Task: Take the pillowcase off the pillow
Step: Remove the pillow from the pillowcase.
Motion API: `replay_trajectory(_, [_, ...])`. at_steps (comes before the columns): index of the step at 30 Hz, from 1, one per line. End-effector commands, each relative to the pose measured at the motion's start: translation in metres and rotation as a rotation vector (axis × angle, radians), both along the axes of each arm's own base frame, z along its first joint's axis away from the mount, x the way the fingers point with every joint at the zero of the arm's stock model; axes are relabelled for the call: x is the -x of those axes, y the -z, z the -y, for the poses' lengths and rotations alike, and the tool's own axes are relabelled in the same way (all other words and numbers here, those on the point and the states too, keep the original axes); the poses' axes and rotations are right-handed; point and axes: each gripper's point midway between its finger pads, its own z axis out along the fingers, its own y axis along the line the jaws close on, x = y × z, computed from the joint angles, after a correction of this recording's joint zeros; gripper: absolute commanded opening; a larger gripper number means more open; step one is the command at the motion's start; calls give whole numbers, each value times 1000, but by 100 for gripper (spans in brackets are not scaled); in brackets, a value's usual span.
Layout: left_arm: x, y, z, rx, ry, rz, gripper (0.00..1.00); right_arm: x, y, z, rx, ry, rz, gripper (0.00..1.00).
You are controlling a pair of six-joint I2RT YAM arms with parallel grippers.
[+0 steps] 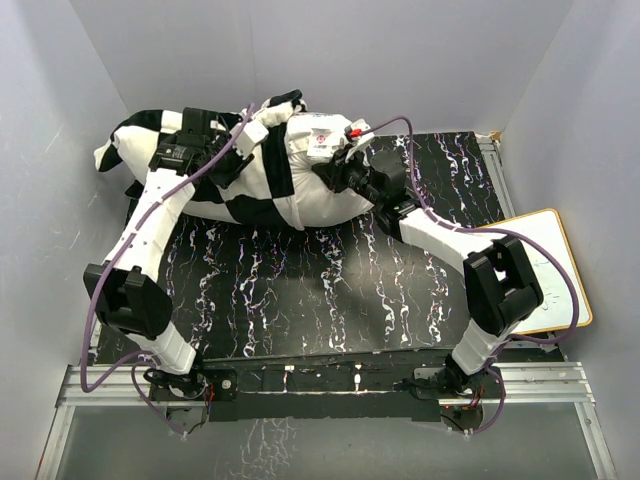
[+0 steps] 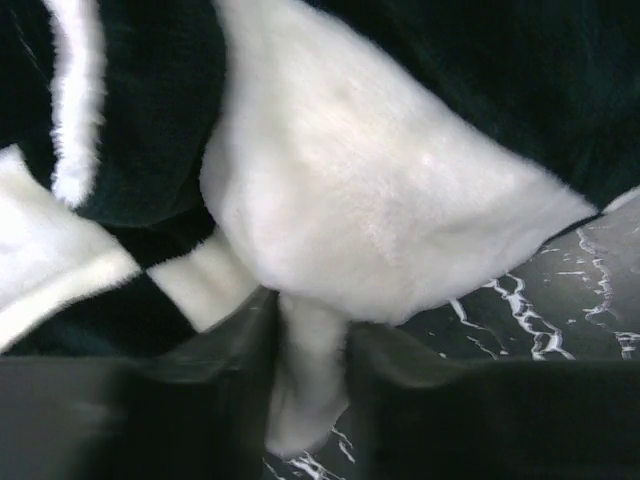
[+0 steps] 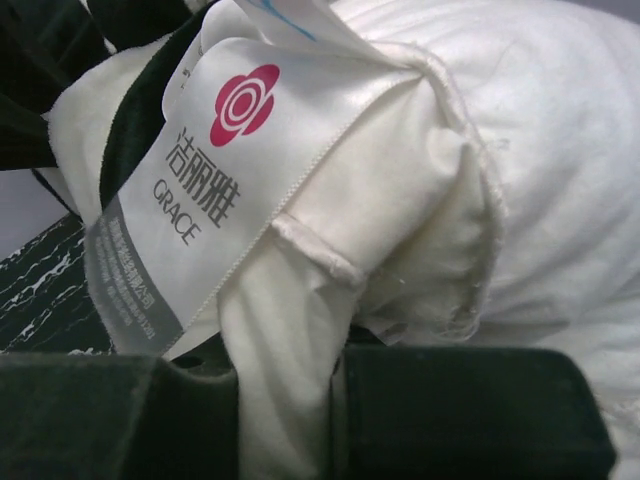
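Observation:
The black-and-white checkered pillowcase (image 1: 250, 208) lies bunched at the back left of the mat. The off-white pillow (image 1: 310, 168) sticks out of its right end. My left gripper (image 1: 252, 132) is on top of the case. In the left wrist view it (image 2: 312, 385) is shut on a white plush fold of the pillowcase (image 2: 380, 200). My right gripper (image 1: 336, 166) is at the exposed end of the pillow. The right wrist view shows it (image 3: 285, 405) shut on a pinch of the pillow (image 3: 540, 150) fabric, just below a sewn-in label (image 3: 200, 190) with a red flower mark.
A black marbled mat (image 1: 300, 290) covers the table. A white board with an orange edge (image 1: 540, 262) lies partly over the mat's right edge. Grey walls close in the left, back and right. A metal rail (image 1: 320, 385) runs along the front by the arm bases.

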Motion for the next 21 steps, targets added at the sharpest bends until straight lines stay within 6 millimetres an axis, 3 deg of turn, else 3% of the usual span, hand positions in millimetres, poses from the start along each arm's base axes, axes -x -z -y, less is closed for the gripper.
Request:
replay_trajectory(1, [6,-64,1,94,-15,74,54,30,-20,-46,-51,-140,8,8])
replay_trajectory(2, [7,-72,7,131,-13,65,67,29,-23,-47,-47,-87,-1,8])
replay_trajectory(4, [14,-98,19,220,0,70,78,28,-31,-49,-76,-16,-37,8])
replay_trajectory(5, [19,-109,27,266,14,67,91,28,-34,-49,-95,18,-55,8])
replay_trajectory(8, [38,-119,50,360,58,6,95,29,-44,-50,-149,97,-76,8])
replay_trajectory(10, [48,-103,61,361,66,-55,94,28,-50,-50,-181,134,-98,8])
replay_trajectory(13, [53,-64,66,309,56,-113,92,28,-56,-52,-201,161,-129,8])
replay_trajectory(18, [36,-21,58,239,-17,-109,89,35,-68,-49,-231,170,-129,8])
replay_trajectory(21, [15,-17,47,195,-71,-28,87,40,-78,-45,-251,167,-114,8])
